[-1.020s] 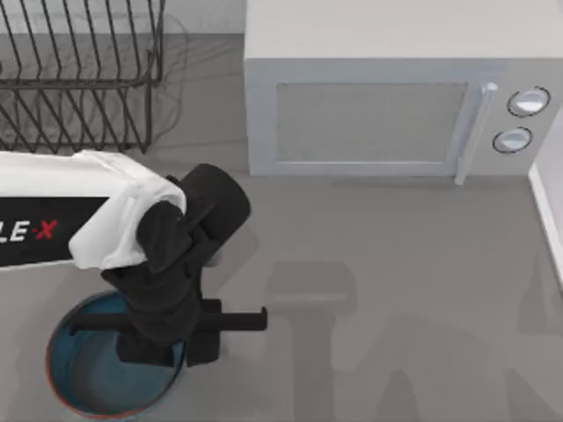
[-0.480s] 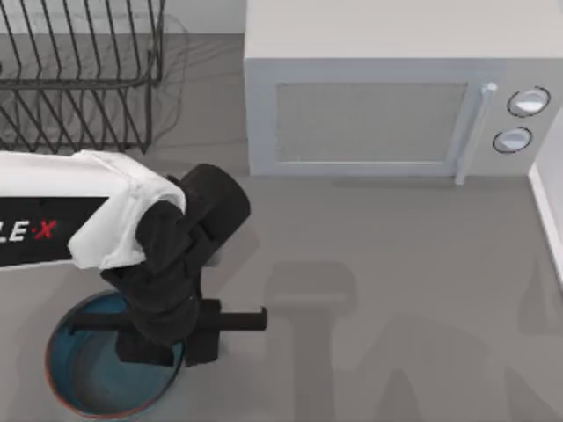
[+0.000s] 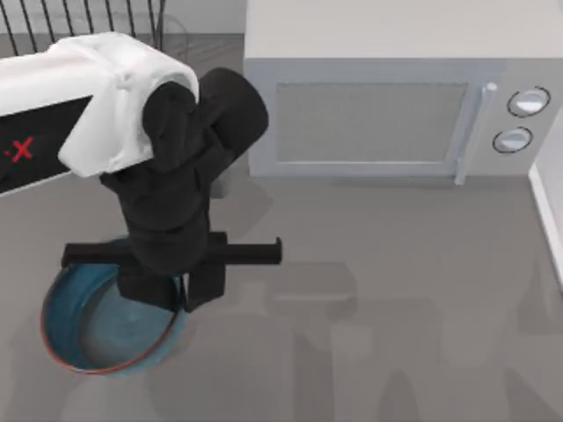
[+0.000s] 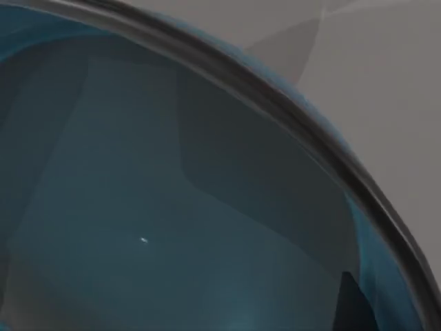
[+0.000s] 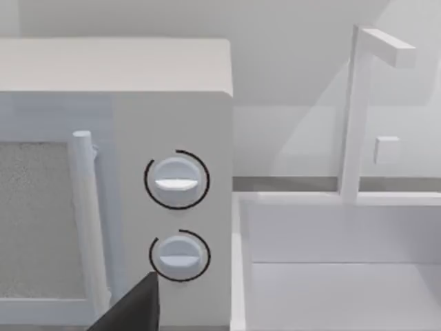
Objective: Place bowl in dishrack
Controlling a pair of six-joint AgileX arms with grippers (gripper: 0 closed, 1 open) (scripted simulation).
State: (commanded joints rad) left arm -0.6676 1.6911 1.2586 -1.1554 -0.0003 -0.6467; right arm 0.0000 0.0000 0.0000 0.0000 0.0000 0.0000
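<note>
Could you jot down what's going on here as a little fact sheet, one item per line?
Setting: grey table seen from above
Bowl: blue bowl with reddish rim, near the table's left front
Left gripper: over the bowl's right rim; its wrist view looks into the bowl
Dishrack: dark wire dishrack at back left, partly behind the arm
Microwave: white microwave at the back, door closed, two knobs
Bowl in rack: not yet

bowl (image 3: pixel 88 330): blue, upright, near-left | dishrack (image 3: pixel 79 18): far-left
</note>
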